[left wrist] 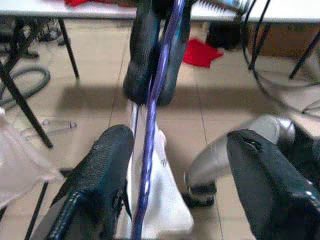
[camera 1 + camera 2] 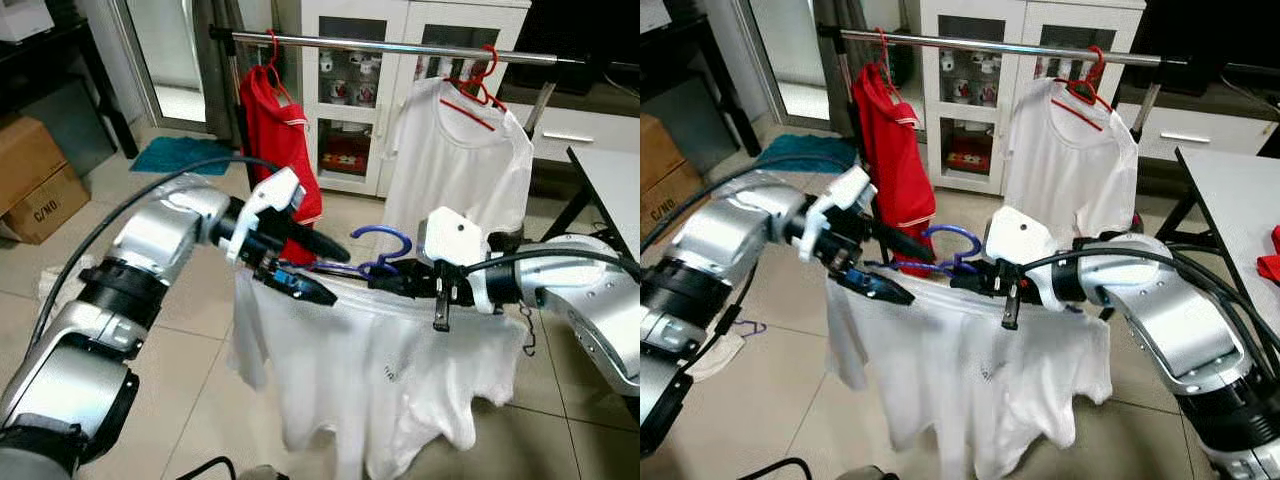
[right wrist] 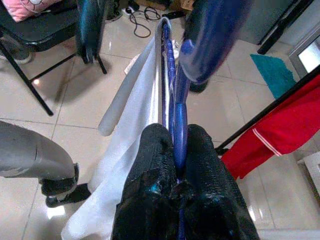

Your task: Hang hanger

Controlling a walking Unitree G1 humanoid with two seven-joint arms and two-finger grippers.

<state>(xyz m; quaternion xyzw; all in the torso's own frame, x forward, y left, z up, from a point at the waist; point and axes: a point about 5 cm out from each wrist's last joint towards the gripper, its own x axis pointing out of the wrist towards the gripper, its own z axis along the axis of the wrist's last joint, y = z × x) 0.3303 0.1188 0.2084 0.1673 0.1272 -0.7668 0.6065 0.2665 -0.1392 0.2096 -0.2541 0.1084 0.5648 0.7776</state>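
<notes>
Tiled floor (image 2: 190,400), clothes rail (image 2: 400,45) ahead, hanger carried between both arms

Blue hanger (image 2: 385,250) with a white T-shirt (image 2: 380,370) draped on it is held below the rail, hook up. Right claw (image 3: 175,165) is clamped tight on its bar; left claw (image 1: 175,165) sits spread around the other end, not squeezing. Judging by this, it's the lift-to-rail step: raise and hook into the bare stretch between the red shirt (image 2: 285,140) and the hung white shirt (image 2: 460,170), room enough, though the tabletop (image 2: 610,180) crowds the right

Tiled floor (image 2: 190,380); white glass-door cabinet (image 2: 360,90); cardboard boxes (image 2: 35,180) left.
</notes>
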